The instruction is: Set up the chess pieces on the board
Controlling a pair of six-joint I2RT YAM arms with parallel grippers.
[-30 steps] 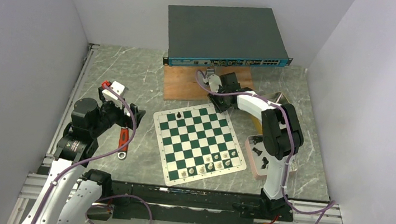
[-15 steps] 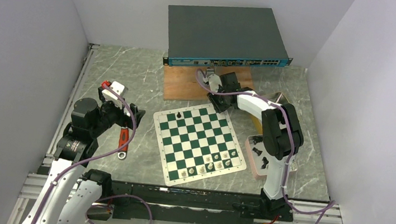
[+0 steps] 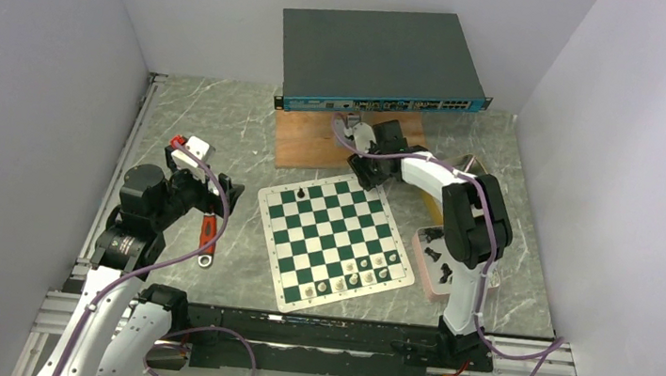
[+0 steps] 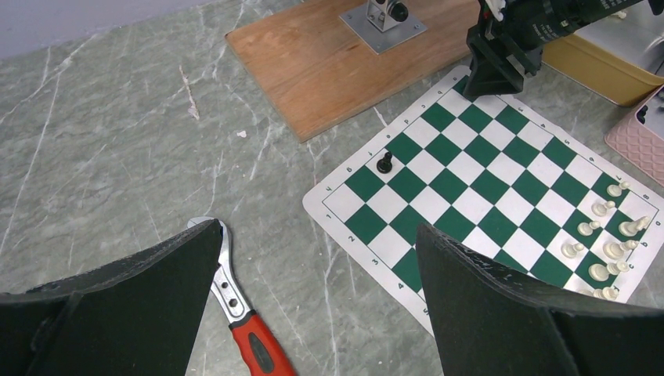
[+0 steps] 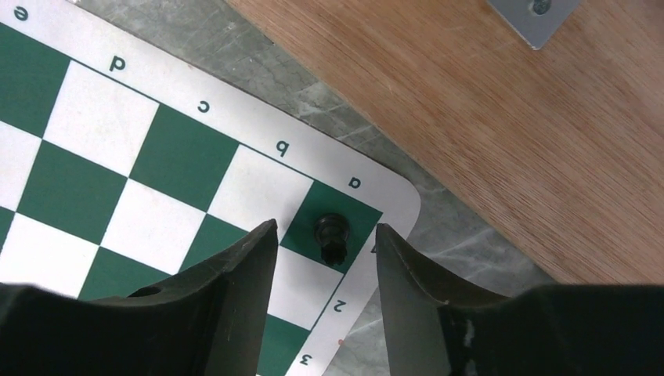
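Your right gripper [image 5: 326, 230] straddles a black piece [image 5: 332, 237], likely a rook, standing upright on the "a" corner square of the board [image 5: 180, 157]. Its jaws are parted and seemingly clear of the piece. Your left gripper [image 4: 317, 229] hangs wide open near the red-handled wrench [image 4: 249, 337].

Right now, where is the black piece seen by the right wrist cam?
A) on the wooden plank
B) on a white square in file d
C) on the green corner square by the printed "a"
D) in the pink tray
C: the right wrist view shows the black piece standing on the board, on its green corner square beside the "a", between the right arm's open jaws and touching neither.
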